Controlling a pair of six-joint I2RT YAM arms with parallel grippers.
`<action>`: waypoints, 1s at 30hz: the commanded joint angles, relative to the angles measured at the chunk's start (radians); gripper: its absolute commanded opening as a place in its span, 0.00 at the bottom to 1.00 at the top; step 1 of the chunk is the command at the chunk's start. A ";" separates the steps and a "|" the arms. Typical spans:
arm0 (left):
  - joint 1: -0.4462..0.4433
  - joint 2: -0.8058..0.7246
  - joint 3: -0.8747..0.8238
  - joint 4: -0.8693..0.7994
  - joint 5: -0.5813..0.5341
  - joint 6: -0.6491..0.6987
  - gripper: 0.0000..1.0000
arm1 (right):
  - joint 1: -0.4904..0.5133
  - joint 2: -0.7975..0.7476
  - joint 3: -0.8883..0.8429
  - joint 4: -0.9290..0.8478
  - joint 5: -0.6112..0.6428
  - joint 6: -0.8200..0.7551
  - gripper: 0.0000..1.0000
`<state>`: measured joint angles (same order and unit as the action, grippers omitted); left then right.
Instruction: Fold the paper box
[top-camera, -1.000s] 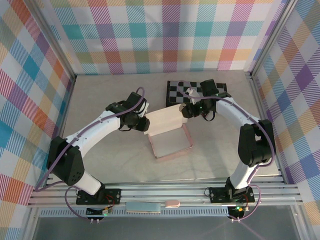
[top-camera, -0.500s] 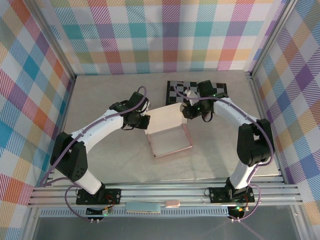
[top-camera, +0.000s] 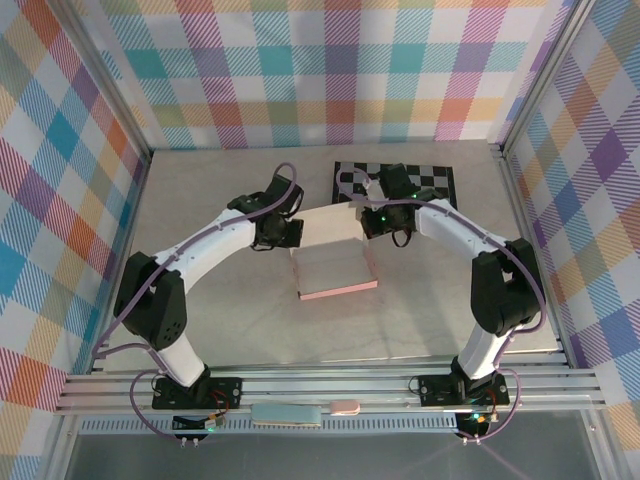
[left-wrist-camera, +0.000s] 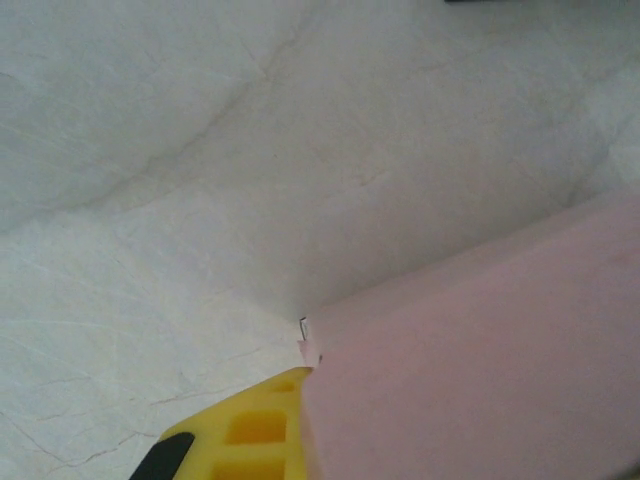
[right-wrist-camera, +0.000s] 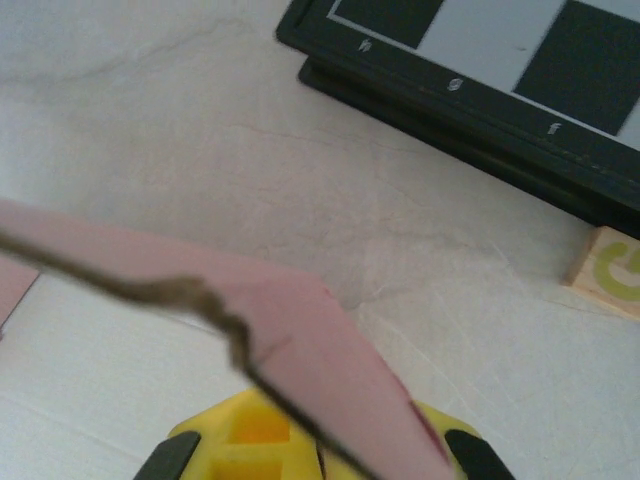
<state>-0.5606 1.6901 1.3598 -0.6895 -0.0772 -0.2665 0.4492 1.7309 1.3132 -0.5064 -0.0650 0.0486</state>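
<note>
Paper box (top-camera: 335, 262) mid-table, just this side of the chequered board (top-camera: 420, 180) — left gripper (top-camera: 290, 232) and right gripper (top-camera: 366, 222) each pinched on an end of its raised lid flap (top-camera: 328, 228); lid-closing step, I judge — next, lower both ends evenly and tuck.

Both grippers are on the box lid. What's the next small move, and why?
Probably ease both grippers down and toward the near edge together. The left gripper and right gripper each pinch one end of the paper box lid, which stands tilted above the tray, not yet closed.
</note>
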 joint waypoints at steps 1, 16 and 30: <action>-0.010 0.023 0.070 0.005 -0.031 -0.064 0.00 | 0.047 -0.024 0.027 0.047 0.093 0.172 0.00; 0.016 0.117 0.199 0.047 -0.096 -0.119 0.00 | 0.120 0.067 0.114 0.097 0.275 0.559 0.00; 0.093 -0.062 -0.228 0.620 0.040 -0.095 0.00 | 0.152 -0.016 -0.258 0.698 0.179 0.435 0.00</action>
<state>-0.4599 1.6997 1.1774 -0.2665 -0.1120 -0.3710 0.5880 1.7462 1.0882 0.0261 0.2157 0.5041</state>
